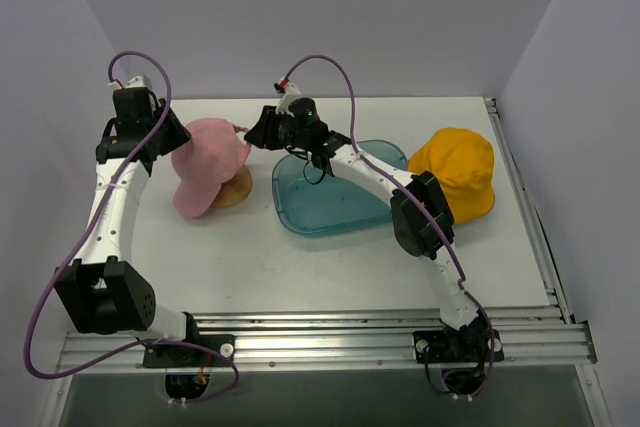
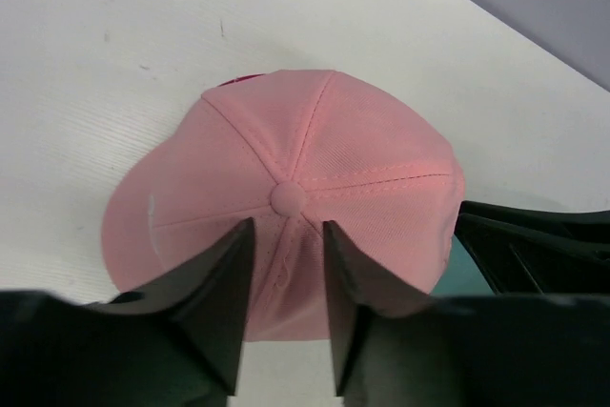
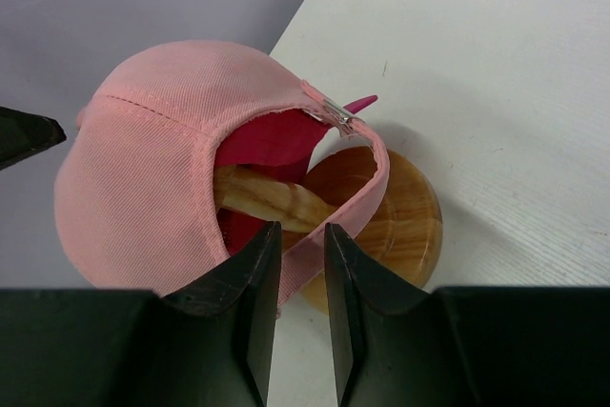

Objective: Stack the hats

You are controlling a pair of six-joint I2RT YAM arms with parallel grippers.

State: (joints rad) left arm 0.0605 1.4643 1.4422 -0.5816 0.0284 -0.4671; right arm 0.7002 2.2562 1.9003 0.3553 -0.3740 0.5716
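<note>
Black fingers of the right claw fill the bottom of its wrist view, standing close together. The rear band of the pale pink hat runs straight into the slot between them, but the claw is not yet clamped on that band. The left claw is over the same hat's crown, just below the top button. Its fingers are narrowly apart with pink cloth between them, but whether they pinch that cloth cannot be told.

The pink hat sits tilted on the wooden stand, at the left of the surface. A magenta hat shows underneath it through the back opening, and the stand's post and round base show there too. The yellow-orange hat lies well apart at the far right, beyond the teal tray. No grey hat is visible.

The step in hand looks like seating the pink hat squarely over the magenta one. To do it well, the right claw should draw the band down and slightly rearward while the left steadies the crown so the button stays centred over the stand. Pulls should be short and gentle, since a hard sideways tug could drag the magenta hat askew or tip the stand on its disc. Release is best left until the rim lies level all round, and the yellow-orange hat would come next.
</note>
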